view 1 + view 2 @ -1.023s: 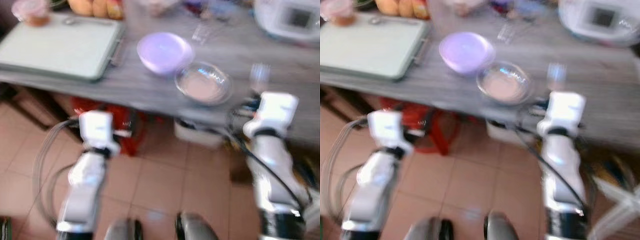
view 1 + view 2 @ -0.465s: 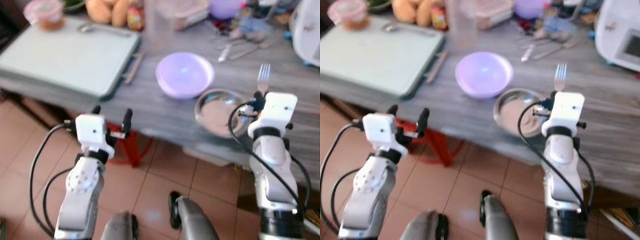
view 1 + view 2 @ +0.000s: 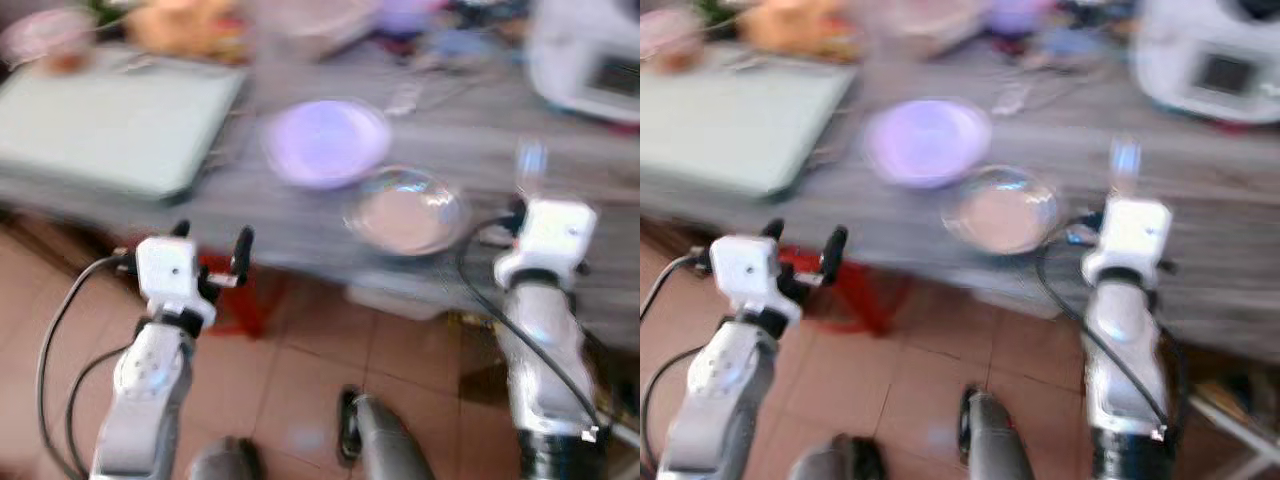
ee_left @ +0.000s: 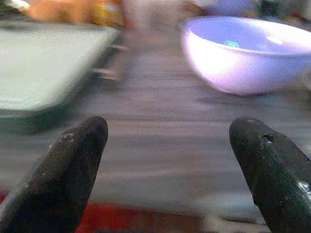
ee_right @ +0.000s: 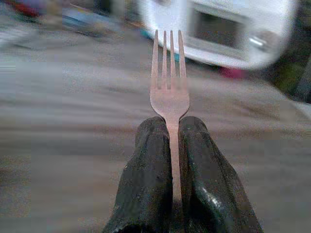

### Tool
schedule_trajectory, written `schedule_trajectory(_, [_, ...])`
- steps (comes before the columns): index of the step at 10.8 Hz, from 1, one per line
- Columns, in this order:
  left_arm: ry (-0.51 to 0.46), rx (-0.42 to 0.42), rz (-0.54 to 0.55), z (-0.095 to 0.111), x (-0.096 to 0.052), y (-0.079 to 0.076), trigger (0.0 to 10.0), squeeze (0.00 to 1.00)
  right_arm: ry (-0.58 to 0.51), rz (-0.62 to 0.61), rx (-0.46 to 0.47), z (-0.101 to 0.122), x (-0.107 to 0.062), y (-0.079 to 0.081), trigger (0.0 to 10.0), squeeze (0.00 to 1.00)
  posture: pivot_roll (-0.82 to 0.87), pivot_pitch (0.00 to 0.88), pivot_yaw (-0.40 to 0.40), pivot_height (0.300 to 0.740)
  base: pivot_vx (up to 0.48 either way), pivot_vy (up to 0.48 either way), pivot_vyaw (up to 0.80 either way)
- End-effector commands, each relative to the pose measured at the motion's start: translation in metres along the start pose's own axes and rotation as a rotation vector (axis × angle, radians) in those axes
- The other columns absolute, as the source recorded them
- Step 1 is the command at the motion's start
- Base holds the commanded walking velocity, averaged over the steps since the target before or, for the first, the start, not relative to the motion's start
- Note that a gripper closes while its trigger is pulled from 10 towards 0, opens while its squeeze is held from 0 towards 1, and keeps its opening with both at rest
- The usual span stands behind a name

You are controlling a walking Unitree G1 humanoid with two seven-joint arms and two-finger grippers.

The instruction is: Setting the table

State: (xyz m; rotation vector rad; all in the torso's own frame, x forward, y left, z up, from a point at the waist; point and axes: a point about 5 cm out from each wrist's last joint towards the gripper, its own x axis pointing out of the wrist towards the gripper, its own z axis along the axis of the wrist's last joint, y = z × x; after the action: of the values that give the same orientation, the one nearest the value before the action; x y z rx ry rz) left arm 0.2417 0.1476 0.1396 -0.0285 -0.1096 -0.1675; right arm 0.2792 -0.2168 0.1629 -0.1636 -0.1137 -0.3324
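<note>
My right gripper (image 5: pixel 170 133) is clamped on a fork (image 5: pixel 169 77), handle pinched between both black fingers (image 5: pixel 148 160), tines pointing away from the wrist. Head views: the fork (image 3: pixel 529 160) stands upright above the right wrist housing, over the near edge of the grey table (image 3: pixel 480 150), just right of the steel dish (image 3: pixel 405 212). Beyond the tines sits a white appliance (image 5: pixel 223 29) at the table's far right.

My left gripper (image 4: pixel 167 150) is held with fingers (image 4: pixel 73 160) wide apart, holding nothing. Head views place it (image 3: pixel 210 245) in front of the table's near edge, over the tiled floor (image 3: pixel 300 370), a little above the tabletop. Straight ahead of it lies bare table; the lilac bowl (image 4: pixel 243 51) stands farther in, toward my right finger, and a pale green board (image 4: pixel 43 58) lies toward my left finger.

Table layout: the bowl (image 3: pixel 325 140) is near the middle, the dish just beside it on its near right; whether they touch I cannot tell through the blur. The board (image 3: pixel 110 120) occupies the left end. Blurred clutter (image 3: pixel 400 30) lines the far edge. Something red (image 3: pixel 235 300) shows under the table.
</note>
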Motion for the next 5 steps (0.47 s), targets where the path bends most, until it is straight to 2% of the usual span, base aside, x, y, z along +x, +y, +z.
schedule_trajectory(1, [0.011, 0.002, -0.027, -0.0001, -0.0030, -0.0028, 10.0, 0.00, -0.008, -0.019, 0.000, 0.0020, -0.0016, -0.0035, 10.0, 0.00, -0.02, 0.238, 0.010, 0.740, 0.000, 0.000, -0.80])
schedule_trajectory(2, [0.016, 0.007, -0.030, -0.0003, -0.0038, -0.0024, 10.0, 0.00, -0.007, -0.019, -0.001, 0.0020, -0.0009, -0.0043, 10.0, 0.00, -0.02, 0.244, 0.013, 0.740, 0.000, 0.000, -0.80])
schedule_trajectory(5, [0.027, 0.035, -0.003, 0.0009, -0.0068, 0.0038, 10.0, 0.00, 0.030, 0.044, 0.031, -0.0021, 0.0037, 0.0009, 10.0, 0.00, -0.02, 0.263, 0.009, 0.740, 0.000, 0.000, 0.00])
